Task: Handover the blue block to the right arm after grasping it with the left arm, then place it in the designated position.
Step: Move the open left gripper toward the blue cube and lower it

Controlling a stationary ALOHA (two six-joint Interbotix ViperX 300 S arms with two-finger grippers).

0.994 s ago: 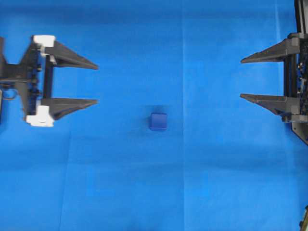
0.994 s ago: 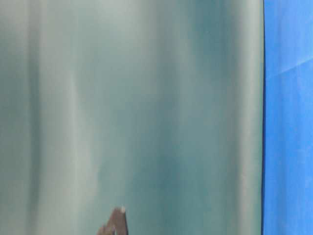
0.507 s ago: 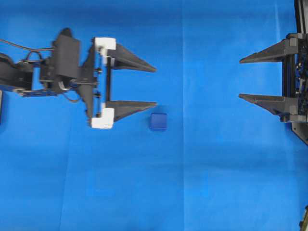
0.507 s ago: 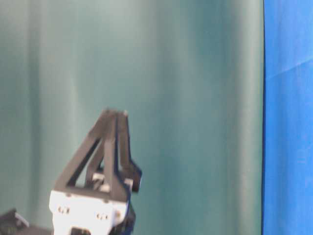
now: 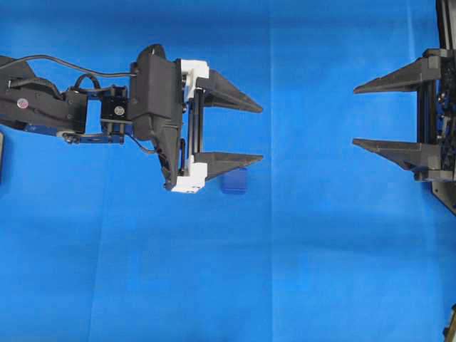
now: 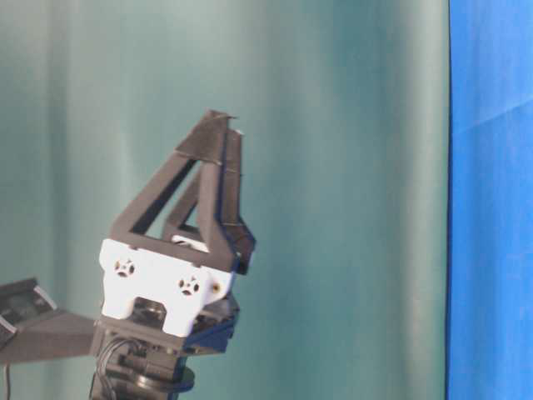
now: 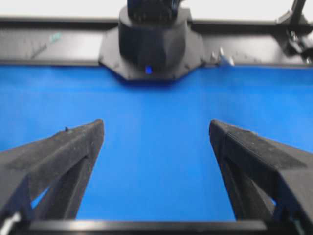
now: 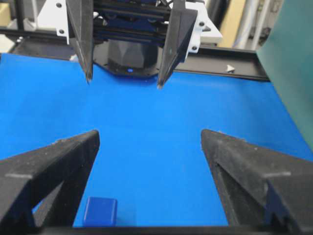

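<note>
Near the middle of the overhead frame, on the blue-covered tabletop (image 5: 320, 271), the blue block (image 5: 235, 182) lies loose, partly under the lower finger of the left arm (image 5: 43, 114). The left gripper (image 5: 260, 133) has its fingers wide apart, holding nothing; grasp, handover and placement all remain. The right gripper (image 5: 356, 116) waits at right, fingers apart. The block is a small dark navy cube with rounded edges.

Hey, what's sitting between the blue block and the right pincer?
Nothing: in the overhead view only bare blue cloth lies between the block and the open right pincer.
</note>
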